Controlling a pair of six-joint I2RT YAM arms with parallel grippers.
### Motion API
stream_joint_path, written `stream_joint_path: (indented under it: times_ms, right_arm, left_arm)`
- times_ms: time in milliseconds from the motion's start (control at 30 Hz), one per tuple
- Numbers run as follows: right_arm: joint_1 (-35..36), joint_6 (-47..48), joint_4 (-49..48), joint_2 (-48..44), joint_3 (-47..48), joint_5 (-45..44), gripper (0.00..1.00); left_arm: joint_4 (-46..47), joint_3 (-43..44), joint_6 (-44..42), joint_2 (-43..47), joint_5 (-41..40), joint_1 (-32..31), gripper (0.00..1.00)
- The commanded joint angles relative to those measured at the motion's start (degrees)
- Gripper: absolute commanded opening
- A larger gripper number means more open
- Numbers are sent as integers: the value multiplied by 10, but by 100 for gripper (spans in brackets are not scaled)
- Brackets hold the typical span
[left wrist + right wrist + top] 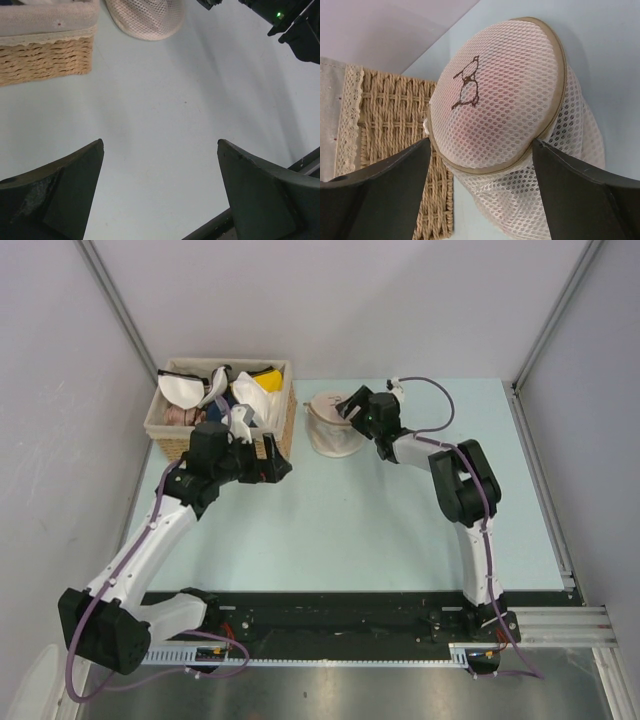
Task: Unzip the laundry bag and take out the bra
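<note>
Fingers [380, 195] wide apart at the laundry bag [495, 100], right arm [460, 480] outstretched

My pale blue tabletop [350, 530] sits boxed in by plain grey-white walls [330, 300], with aluminium posts [117, 300] rising at both back corners under soft, even light.

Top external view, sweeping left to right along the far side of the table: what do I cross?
Wicker basket → laundry bag → right arm's elbow. Left gripper overlaps the basket's corner and right gripper overlaps the bag, so both are left out.
</note>
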State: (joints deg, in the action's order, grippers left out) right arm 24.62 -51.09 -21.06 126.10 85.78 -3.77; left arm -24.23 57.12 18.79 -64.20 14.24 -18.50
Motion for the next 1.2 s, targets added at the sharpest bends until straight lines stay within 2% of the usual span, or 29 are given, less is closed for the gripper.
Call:
stream_joint_path:
  times_ms: [0,100,233,367,500,600,667,700,733,767,800,1000,1167]
  right_arm:
    - [11,-11,4,10,54,-26,86]
    - [16,-11,45,3,57,-57,83]
    - [45,19,94,-36,23,-171,90]
    - [28,-19,77,-21,18,-129,92]
    - [17,-31,27,1,18,-80,90]
    - [15,-29,14,13,33,-59,81]
    - [11,-27,8,19,42,-45,66]
    - [9,-26,4,20,43,-34,56]
    - [9,-24,6,16,43,-33,33]
    - [7,-21,10,8,42,-31,19]
    - [8,-17,17,1,39,-23,0]
    - [-4,4,16,-102,-80,66,0]
    - [-24,56,53,-219,-248,155,0]
  left_arm:
    - [-17,-17,-22,29,-8,-1,100]
    - [-20,-18,-25,29,-11,-1,100]
    - [-25,-17,-30,38,-15,0,100]
    - [-24,-19,-30,37,-14,-1,100]
    - [-26,-21,-28,38,-16,-1,100]
    - [-26,-23,-26,39,-22,-1,100]
    - [-28,-22,-24,39,-20,-1,100]
    - [-28,-22,-24,39,-19,0,100]
    - [-29,-22,-21,41,-20,-1,100]
    - [-27,-25,-20,41,-20,-1,100]
    - [-25,-26,-17,45,-19,-1,100]
    - [-21,-30,-6,54,-6,-1,100]
    - [-25,-31,-7,70,-5,-1,100]
